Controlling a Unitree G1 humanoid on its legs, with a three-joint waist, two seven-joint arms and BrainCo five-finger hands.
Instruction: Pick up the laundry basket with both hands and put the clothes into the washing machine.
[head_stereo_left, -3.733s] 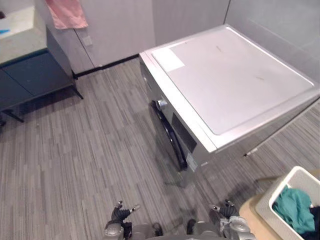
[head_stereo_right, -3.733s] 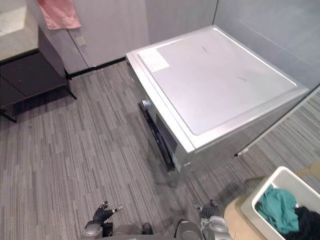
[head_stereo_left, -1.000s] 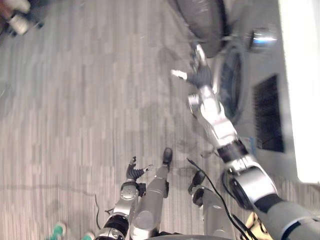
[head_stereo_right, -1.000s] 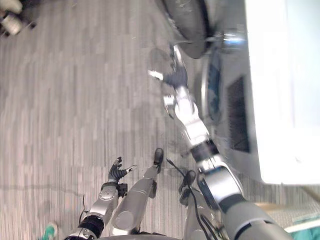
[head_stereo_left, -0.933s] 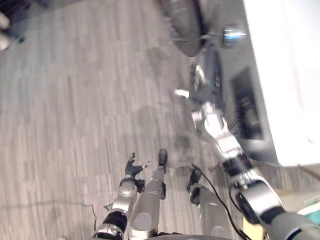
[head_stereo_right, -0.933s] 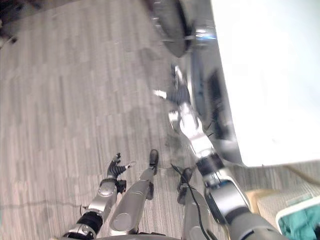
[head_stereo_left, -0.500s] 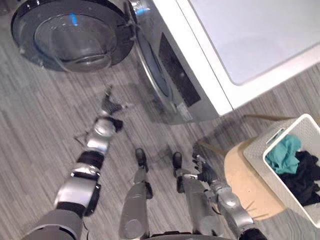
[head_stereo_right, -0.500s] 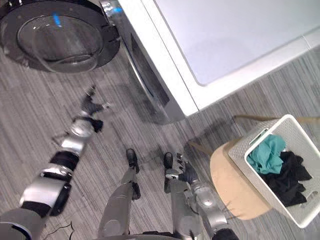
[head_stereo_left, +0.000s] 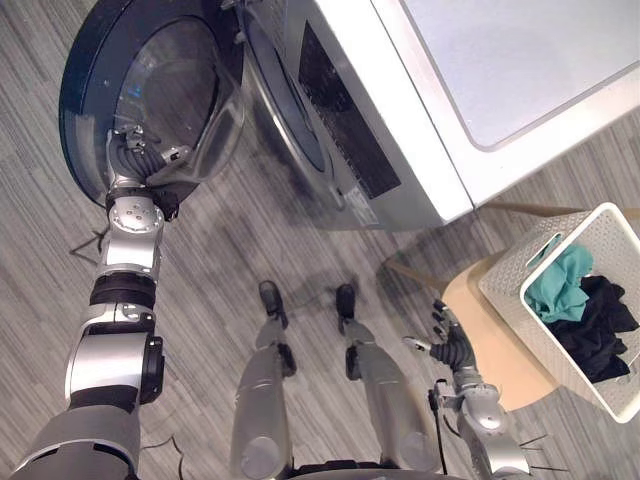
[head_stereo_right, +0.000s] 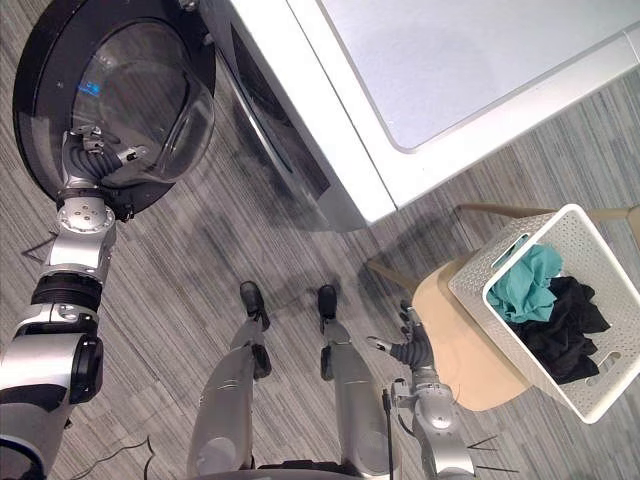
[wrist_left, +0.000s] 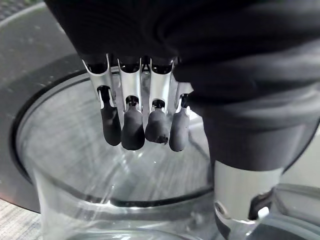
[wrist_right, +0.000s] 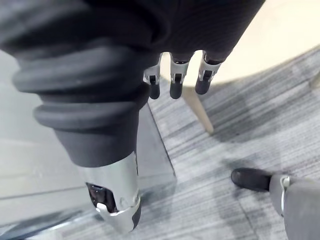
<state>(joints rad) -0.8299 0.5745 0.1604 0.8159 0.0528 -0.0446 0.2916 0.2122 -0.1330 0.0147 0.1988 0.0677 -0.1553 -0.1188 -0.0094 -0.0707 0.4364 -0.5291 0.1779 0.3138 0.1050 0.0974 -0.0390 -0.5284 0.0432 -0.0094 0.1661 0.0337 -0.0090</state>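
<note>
By the open door of the washing machine my left hand hovers slack-fingered, my right hand hangs open near the stool, where the laundry basket of clothes waits unlifted.

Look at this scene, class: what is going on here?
The robot's left robot hand, open, is at the glass door of the washing machine, which stands wide open. Its right robot hand hangs open beside the stool. The laundry basket of clothes sits on that stool, not yet picked up.
</note>
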